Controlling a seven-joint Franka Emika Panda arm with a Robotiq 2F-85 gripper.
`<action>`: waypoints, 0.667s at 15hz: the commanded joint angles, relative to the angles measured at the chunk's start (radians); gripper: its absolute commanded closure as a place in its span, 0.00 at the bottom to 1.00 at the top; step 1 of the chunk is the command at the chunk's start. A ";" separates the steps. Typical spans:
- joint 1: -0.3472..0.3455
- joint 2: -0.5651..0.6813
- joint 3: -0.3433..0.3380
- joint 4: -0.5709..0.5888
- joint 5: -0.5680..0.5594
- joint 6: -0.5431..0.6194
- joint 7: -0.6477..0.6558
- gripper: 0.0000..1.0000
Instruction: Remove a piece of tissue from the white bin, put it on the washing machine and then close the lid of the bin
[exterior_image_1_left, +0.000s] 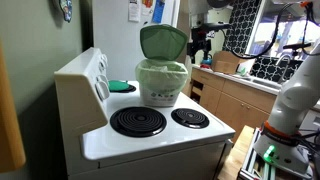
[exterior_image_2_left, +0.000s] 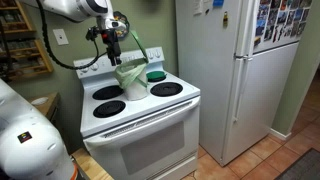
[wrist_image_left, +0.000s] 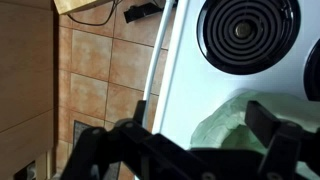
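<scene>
In an exterior view the claw is seen hung near the front edge of the stove top, off to the side of the bin. The lid stands open. In the wrist view the claw's fingers are spread, with nothing held. No tissue can be told apart inside the bin, so a move over the bin and then a descent is judged necessary.

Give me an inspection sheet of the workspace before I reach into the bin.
Surface: white stove top with coil burners; not a washing machine.
Job's things: white bin in the middle of the stove, green lid standing open; tissue not discernible.
Clutter: round green disc on the stove top beside the bin.
Grippers: gripper open, off to the side of the bin.
Cables: black cable hanging from the arm.
Surroundings: fridge beside the stove, wooden cabinets, tiled floor.
</scene>
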 joint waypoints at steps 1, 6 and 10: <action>0.050 0.007 -0.042 0.003 -0.011 -0.003 0.011 0.00; 0.084 0.026 -0.048 -0.009 0.104 0.234 0.206 0.00; 0.112 0.057 -0.040 -0.079 0.091 0.557 0.358 0.00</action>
